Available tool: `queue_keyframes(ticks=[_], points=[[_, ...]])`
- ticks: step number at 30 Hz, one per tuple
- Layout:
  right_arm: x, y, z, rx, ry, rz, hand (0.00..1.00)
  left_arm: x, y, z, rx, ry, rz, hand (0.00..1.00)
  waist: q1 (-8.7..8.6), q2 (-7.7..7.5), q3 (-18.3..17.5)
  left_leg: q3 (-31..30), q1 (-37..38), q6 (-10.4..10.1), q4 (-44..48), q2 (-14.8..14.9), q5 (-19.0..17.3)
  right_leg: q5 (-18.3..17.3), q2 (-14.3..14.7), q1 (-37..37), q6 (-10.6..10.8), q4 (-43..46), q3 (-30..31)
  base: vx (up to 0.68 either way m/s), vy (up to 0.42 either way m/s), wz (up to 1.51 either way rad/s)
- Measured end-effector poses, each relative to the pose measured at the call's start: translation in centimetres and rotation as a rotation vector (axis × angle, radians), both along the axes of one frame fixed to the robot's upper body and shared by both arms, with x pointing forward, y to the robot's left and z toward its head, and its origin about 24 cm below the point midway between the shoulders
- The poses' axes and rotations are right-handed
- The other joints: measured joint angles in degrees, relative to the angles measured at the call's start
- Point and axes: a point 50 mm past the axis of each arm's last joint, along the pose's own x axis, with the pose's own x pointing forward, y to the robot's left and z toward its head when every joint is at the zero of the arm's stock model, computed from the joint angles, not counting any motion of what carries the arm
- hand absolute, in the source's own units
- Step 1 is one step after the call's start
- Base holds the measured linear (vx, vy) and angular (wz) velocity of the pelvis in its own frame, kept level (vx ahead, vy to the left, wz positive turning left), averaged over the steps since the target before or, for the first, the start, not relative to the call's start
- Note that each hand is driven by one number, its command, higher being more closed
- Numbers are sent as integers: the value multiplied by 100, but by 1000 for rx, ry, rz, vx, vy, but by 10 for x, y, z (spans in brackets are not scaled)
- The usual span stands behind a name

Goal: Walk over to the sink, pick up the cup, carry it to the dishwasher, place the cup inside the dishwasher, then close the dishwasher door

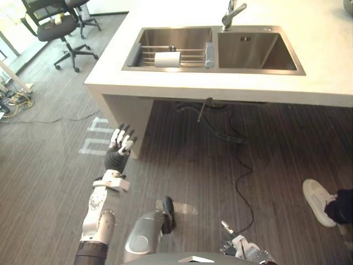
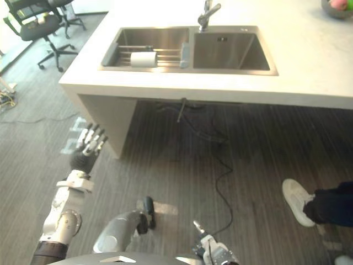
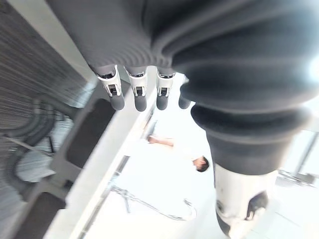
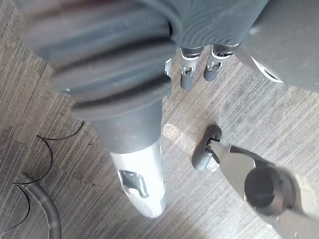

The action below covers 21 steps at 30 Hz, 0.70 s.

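The white cup (image 1: 167, 59) lies sideways on the rack (image 1: 190, 55) in the sink (image 1: 259, 52), left basin, well ahead. My left hand (image 1: 118, 149) is raised, fingers straight, empty; my right hand (image 4: 187, 74) hangs relaxed, empty. I should step closer before reaching.

The cup (image 1: 167, 59) lies in the sink's (image 1: 259, 52) left basin, in the counter (image 1: 325, 61); a chair (image 1: 55, 25) stands left.

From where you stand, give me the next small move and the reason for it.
Probably a step forward toward the sink. The white cup lies on its side on the rack in the left basin, and floor separates you from the counter. The left hand is raised and open, short of the counter's edge; the right hand hangs low, open.
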Motion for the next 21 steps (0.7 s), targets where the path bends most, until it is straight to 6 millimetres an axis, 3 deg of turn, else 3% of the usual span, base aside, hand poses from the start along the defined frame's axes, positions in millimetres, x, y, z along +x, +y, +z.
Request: queue_keyframes(ticks=[1, 2, 3, 4, 5, 6, 8, 10, 11, 14, 16, 17, 18, 21], points=[[0, 3, -1, 11, 5, 0, 0, -2, 3, 10, 13, -40, 15, 0, 68, -95, -63, 88, -78, -111, 192, -1, -167, -103, -86, 77, -55, -213, 7, 203, 150, -73], [-12, 5, -4, 19, 34, -11, 0, -7, 10, 26, 22, -103, 57, 0, 147, -267, -209, 16, -169, 191, 996, -9, -622, -27, -309, 143, -31, -273, -125, 370, 96, -56], [-10, -1, -2, 0, 5, -16, 0, -8, 16, 41, 16, -185, 103, 0, 47, -157, -247, -153, 15, 485, 883, -105, -890, 247, -422, -329, 462, 1004, -162, 475, 112, -30], [-4, -5, 1, -18, -31, -18, 0, -4, 15, 48, 18, -207, 115, 0, -49, -238, -338, -187, 86, 524, 645, -243, -859, 566, -745, -906, 1053, 2069, -95, 401, 73, 13], [-1, -7, 2, -25, -36, -20, 0, -4, 14, 52, 31, -216, 122, 0, -110, -324, -430, -199, 138, 557, 428, -364, -802, 878, -933, -1248, 1206, 2619, -106, 357, 98, 28], [0, -6, 1, -20, -22, -31, 0, -6, 13, 59, 60, -240, 152, 0, -161, -450, -510, -192, 384, 537, -31, -504, -670, 1454, -1220, -1665, 1209, 3284, -117, 373, 81, 2], [9, -5, 3, -11, -45, -100, 0, -6, 17, 65, 77, -251, 226, 0, -100, -424, -481, -221, 975, 552, -682, -581, -515, 1382, -1484, -1991, 993, 3896, -390, 363, 98, -21], [19, -9, 8, -9, -101, -108, 0, -4, 22, 65, 68, -252, 283, 0, -258, -265, -493, -345, 1755, 425, -1517, -581, -349, 1002, -1458, -2437, 597, 3783, -777, 280, 79, 1], [21, -9, 9, -7, -120, -104, 0, -2, 23, 65, 73, -260, 295, 0, -305, -238, -512, -420, 1842, 375, -1635, -579, -341, 930, -1414, -2591, 557, 3618, -836, 229, 13, 50], [26, -10, 12, 2, -175, -107, 0, 13, 18, 66, 102, -279, 302, 0, -563, -234, -515, -925, 1998, 225, -1662, -467, -384, 984, -1073, -3017, 538, 2125, -870, 244, -134, 86], [17, -7, 8, 0, -148, -87, 0, 18, 18, 63, 137, -262, 297, 0, -577, -392, -565, -1249, 2055, 51, -1604, -505, -495, 1746, -918, -2951, 425, 990, -846, 285, -284, 92], [9, -9, 6, -6, -133, -68, 0, 19, 17, 58, 130, -242, 296, 0, -575, -389, -599, -1482, 2077, -75, -1489, -418, -572, 1928, -792, -2749, 444, 775, -938, 315, -300, 78], [1, -14, 5, -15, -108, -46, 0, 19, 15, 55, 128, -233, 284, 0, -525, -247, -648, -1621, 2045, -193, -1487, -211, -608, 1952, -503, -2571, 403, 391, -1030, 308, -276, 62], [-4, -16, 4, -11, -87, 7, 0, 19, 12, 55, 132, -230, 269, 0, -463, -130, -643, -1696, 2043, -350, -1696, 94, -543, 2027, -75, -2428, 249, -82, -1131, 231, -217, 0]])
